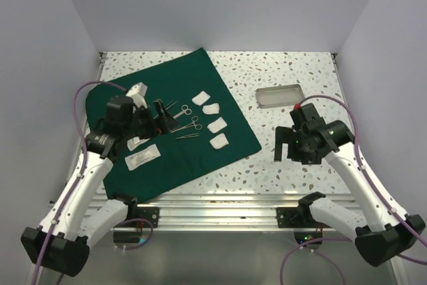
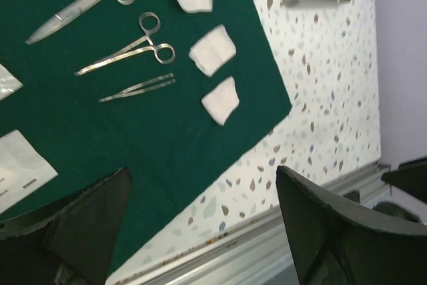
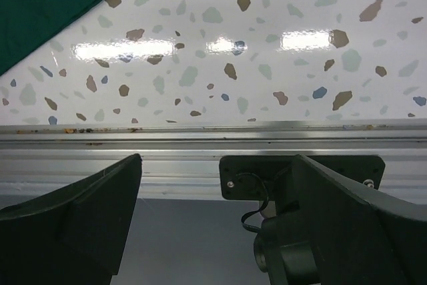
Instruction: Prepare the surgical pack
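A lab test cell: plain white walls (image 1: pixel 220 5) enclosing a speckled table (image 1: pixel 287 71).

The desk (image 1: pixel 300 65) has a white, speckled terrazzo top with an aluminium rail (image 1: pixel 220 206) along its near edge. A dark green drape (image 1: pixel 193 71) lies spread flat and skewed on the left half. A shallow steel tray (image 1: pixel 280 96) sits far right, apart from the cloth.
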Robot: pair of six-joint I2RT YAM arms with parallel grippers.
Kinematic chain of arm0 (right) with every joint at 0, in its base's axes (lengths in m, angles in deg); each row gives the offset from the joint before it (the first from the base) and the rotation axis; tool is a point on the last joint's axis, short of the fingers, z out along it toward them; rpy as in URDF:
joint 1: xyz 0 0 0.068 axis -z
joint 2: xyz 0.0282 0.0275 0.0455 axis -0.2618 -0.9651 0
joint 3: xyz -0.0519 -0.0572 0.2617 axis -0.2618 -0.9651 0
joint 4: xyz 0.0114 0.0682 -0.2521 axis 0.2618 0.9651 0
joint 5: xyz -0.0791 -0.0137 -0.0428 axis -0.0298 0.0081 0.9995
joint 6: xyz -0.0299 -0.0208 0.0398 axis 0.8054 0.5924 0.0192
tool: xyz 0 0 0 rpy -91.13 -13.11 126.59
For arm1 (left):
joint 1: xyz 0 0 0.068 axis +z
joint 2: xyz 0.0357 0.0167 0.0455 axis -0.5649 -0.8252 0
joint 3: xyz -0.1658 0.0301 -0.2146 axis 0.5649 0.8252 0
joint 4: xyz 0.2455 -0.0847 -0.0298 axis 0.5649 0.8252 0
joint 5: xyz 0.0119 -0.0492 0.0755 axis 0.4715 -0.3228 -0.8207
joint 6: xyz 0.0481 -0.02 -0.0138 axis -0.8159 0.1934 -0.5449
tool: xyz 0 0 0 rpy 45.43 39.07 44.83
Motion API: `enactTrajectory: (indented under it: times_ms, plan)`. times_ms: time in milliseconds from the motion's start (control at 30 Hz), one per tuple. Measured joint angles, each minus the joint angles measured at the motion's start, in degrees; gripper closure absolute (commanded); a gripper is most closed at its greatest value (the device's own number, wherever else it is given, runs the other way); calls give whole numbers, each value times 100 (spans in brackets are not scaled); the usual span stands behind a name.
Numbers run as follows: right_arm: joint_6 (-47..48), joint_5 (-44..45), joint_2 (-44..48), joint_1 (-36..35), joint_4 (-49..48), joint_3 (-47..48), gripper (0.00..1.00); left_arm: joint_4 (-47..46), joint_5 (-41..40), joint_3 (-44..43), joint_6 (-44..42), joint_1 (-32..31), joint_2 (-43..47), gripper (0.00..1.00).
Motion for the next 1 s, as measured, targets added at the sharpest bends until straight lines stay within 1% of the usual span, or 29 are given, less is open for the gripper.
enactTrajectory:
  times_ms: [100,233,300,367,400,433,467,500,633,833,1000]
  plan:
    - [199,-376,-264,0,-243,-33,1,195,-520,-243,-11,-828,-446,9]
    - [385,-863,-461,0,-577,-42,1,616,-1327,-745,-109,-1672,-1353,12]
    - [463,-1049,-544,0,-697,-42,1,728,-1648,-970,-219,-2002,-1794,18]
    - [551,-1156,-645,0,-782,-42,1,780,-1812,-1093,-393,-2197,-2083,24]
    - [599,-1204,-691,0,-815,-42,1,782,-1849,-1119,-560,-2260,-2227,32]
    - [640,-1241,-737,0,-837,-42,1,782,-1856,-1123,-697,-2286,-2321,37]
    - [673,-1257,-774,0,-850,-42,1,787,-1864,-1123,-807,-2297,-2393,49]
    - [706,-1268,-793,0,-859,-46,1,787,-1869,-1123,-994,-2302,-2474,52]
    - [785,-1353,-776,0,-905,-125,1,776,-1915,-1123,-1696,-2302,-2717,54]
    - [796,-1467,-778,0,-951,-278,1,728,-1998,-1119,-2612,-2304,-3134,52]
    - [800,-1528,-820,0,-988,-278,1,411,-2041,-911,-3320,-2304,-3187,52]
